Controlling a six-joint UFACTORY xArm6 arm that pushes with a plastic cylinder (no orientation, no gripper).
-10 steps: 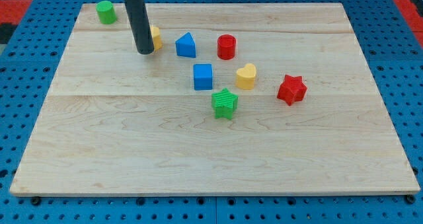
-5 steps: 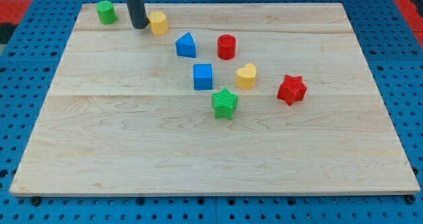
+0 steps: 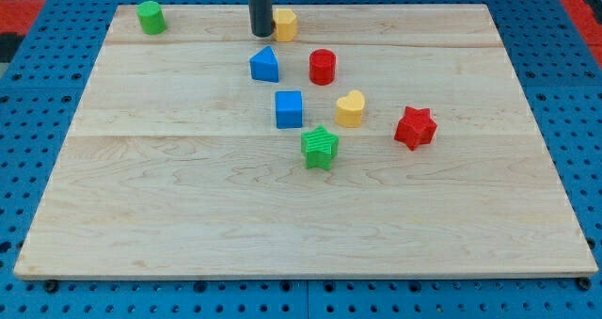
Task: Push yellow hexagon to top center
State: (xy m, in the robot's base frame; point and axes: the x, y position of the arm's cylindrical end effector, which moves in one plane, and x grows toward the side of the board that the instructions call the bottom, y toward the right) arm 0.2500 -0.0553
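The yellow hexagon (image 3: pixel 285 23) sits near the top edge of the wooden board (image 3: pixel 188 215), a little left of the board's middle. My tip (image 3: pixel 261 33) stands right against the hexagon's left side, touching it. The rod partly hides the hexagon's left edge.
A green cylinder (image 3: pixel 150 17) stands at the top left corner. Below the hexagon lie a blue triangular block (image 3: pixel 265 65), a red cylinder (image 3: pixel 323 67), a blue cube (image 3: pixel 289 109), a yellow heart (image 3: pixel 350 109), a green star (image 3: pixel 320 148) and a red star (image 3: pixel 415 127).
My tip has moved up and then to the right along the top of the board, pushing the yellow hexagon up and right. The other blocks have not moved.
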